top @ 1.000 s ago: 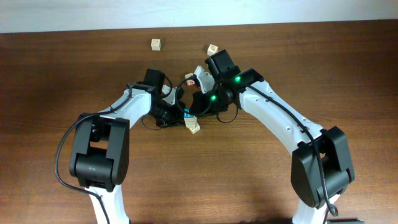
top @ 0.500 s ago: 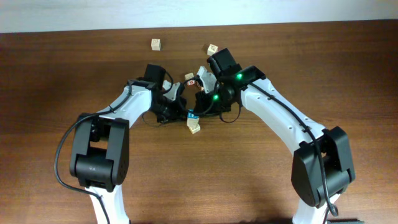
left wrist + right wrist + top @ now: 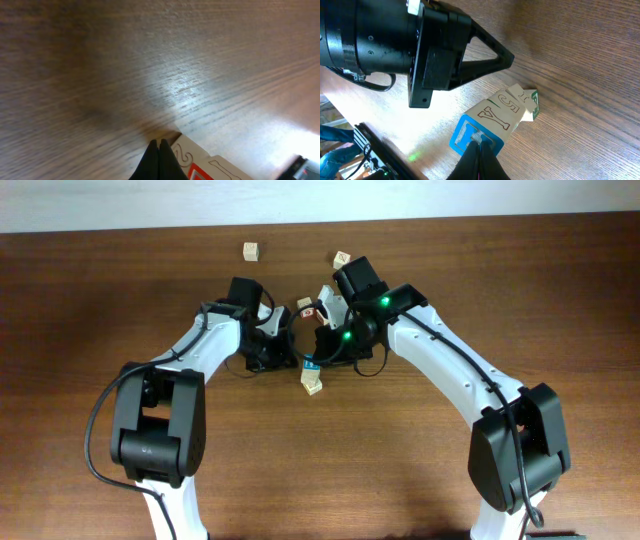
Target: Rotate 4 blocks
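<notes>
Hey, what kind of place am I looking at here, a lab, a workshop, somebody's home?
Probably a robotics lab or test bench: a left arm and right arm work over a dark wooden table, small letter blocks lie scattered on it, and a plain pale wall runs behind.

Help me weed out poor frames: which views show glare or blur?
Left wrist: a white glare patch on the table, wood grain soft toward the top left. Right wrist: the blue-faced block is sharp, with a green glint on the wood at lower left. Overhead: evenly lit, sharp, no strong glare.
</notes>
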{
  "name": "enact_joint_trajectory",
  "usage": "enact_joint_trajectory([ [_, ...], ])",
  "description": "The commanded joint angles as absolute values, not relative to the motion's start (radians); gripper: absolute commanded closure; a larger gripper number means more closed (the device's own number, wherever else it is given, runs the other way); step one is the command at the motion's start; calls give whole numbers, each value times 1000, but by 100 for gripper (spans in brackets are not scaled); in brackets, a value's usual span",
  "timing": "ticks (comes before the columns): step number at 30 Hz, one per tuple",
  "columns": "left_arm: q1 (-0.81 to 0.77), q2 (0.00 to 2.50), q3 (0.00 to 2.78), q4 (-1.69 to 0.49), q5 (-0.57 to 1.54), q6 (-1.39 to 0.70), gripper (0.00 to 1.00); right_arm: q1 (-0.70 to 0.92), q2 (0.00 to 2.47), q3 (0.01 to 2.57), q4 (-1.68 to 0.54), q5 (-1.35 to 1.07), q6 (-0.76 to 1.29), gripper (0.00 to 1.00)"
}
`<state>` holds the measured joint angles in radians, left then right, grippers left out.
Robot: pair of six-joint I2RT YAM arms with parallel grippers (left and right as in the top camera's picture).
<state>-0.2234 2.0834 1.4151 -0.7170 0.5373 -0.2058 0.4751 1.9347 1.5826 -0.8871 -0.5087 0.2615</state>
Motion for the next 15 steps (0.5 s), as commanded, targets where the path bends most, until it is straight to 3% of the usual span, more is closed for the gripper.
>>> enact_joint_trajectory([
  [1, -219, 2083, 1459, -719, 469, -198, 100, 471, 1970, 1579, -902, -436, 258, 96],
  [10, -219, 2083, 1541, -727, 479, -198, 100, 471, 1970, 1590, -901, -436, 258, 96],
  [15, -219, 2083, 1541, -735, 478, -198, 100, 471, 1970, 1590, -897, -437, 258, 90],
])
